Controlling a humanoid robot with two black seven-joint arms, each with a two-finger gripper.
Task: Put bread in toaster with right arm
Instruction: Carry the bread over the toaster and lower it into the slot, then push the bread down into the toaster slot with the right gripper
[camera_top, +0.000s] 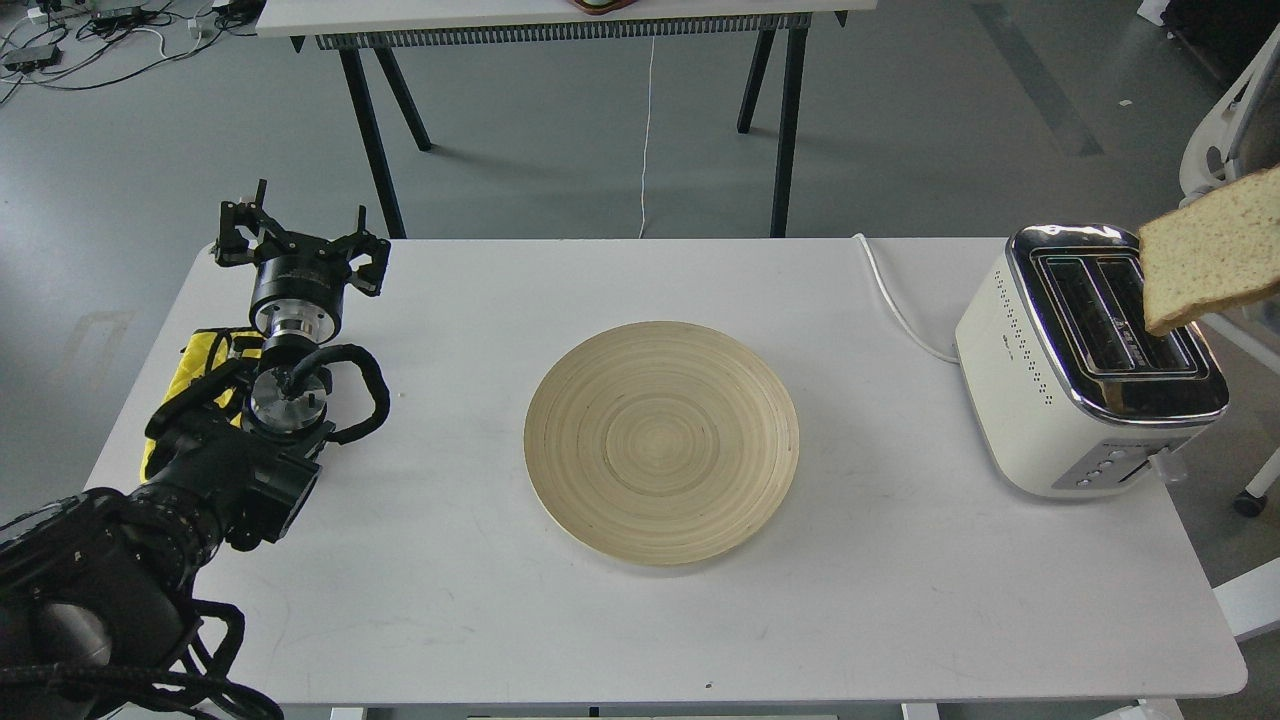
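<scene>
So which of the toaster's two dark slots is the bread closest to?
The tan square bread slice hangs over the right-hand dark slot of the cream-white, chrome-topped toaster; its lower corner overlaps that slot, while the left-hand slot sits fully uncovered.

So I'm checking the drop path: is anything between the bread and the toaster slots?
Nothing visible. The bread hangs tilted at the right edge, its lower corner over the toaster, whose dark slots look open and empty. What holds it is out of frame.

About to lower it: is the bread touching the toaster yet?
Cannot tell. In the head view the bread overlaps the toaster top at its right slot, tilted; one view shows no clear gap or contact.
</scene>
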